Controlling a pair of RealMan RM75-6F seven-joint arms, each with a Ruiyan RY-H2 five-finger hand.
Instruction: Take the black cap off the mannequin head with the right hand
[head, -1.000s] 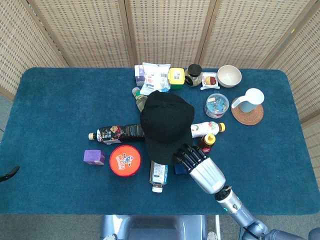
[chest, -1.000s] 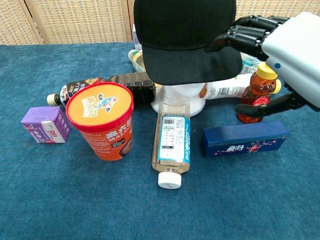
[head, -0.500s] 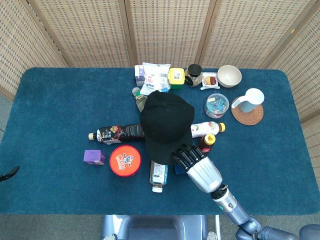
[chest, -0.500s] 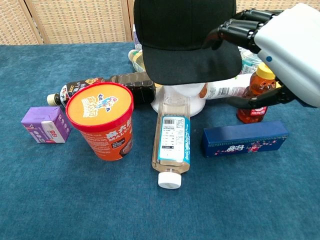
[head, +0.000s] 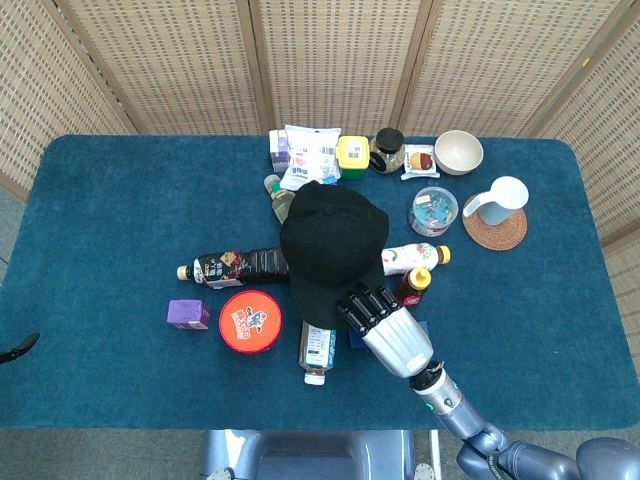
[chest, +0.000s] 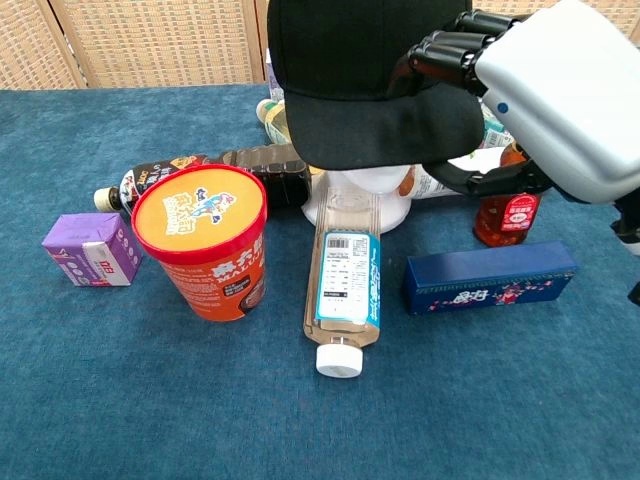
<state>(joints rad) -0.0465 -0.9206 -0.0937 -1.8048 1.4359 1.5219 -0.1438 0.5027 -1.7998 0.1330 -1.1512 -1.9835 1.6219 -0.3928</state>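
Reaching over the brim of the black cap (head: 330, 245), my right hand (head: 392, 331) has its dark fingers (chest: 440, 52) curled on top of the brim and the thumb (chest: 487, 182) below it; whether they have pinched the brim, I cannot tell. My left hand shows only as a dark tip (head: 18, 347) at the counter's near-left edge; its state cannot be told.

The cap sits on the white mannequin head (chest: 358, 198), mid-counter. Counting outward from the mannequin head:
- Bottles lying flat: one dark bottle (head: 230, 266) to its left, one clear bottle (chest: 345, 285) in front, one pale bottle (head: 415, 255) to its right.
- One honey bottle (chest: 508, 212), upright, right of it.
- One orange tub (chest: 203, 245) front-left, one purple box (chest: 90, 248) further left.
- One dark blue box (chest: 488, 276) front-right.
- Behind it: one bowl (head: 458, 152), one cup (head: 498, 201) on a round coaster (head: 495, 231).

The counter (head: 120, 200) is covered in blue cloth. Woven cane screens (head: 340, 60) stand behind it.
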